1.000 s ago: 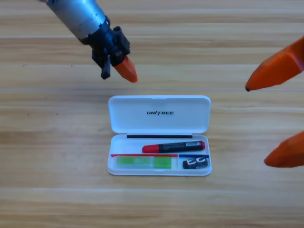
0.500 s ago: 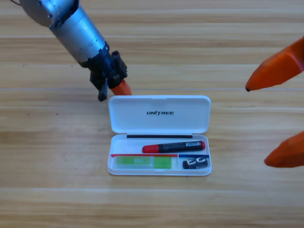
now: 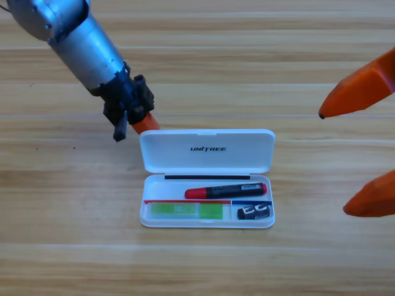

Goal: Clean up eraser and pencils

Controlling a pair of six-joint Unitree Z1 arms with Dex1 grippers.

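Pencils and eraser already lie in the open white case [image 3: 207,185] in the high view: the red-capped black pen [image 3: 226,190] in the upper tray, the light-green stick [image 3: 187,211] below it at left, the black eraser [image 3: 254,213] at lower right. The left gripper [image 3: 143,123] sits low at the raised lid's [image 3: 207,150] upper left corner, seemingly to tip it shut; its opening I cannot tell. The right gripper [image 3: 358,154] waits at the right edge, its orange tips spread wide.

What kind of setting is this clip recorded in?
Probably a robot lab tabletop: a bare wooden table, a white case lying open on it, the left gripper at its lid corner, the right gripper waiting at the edge.
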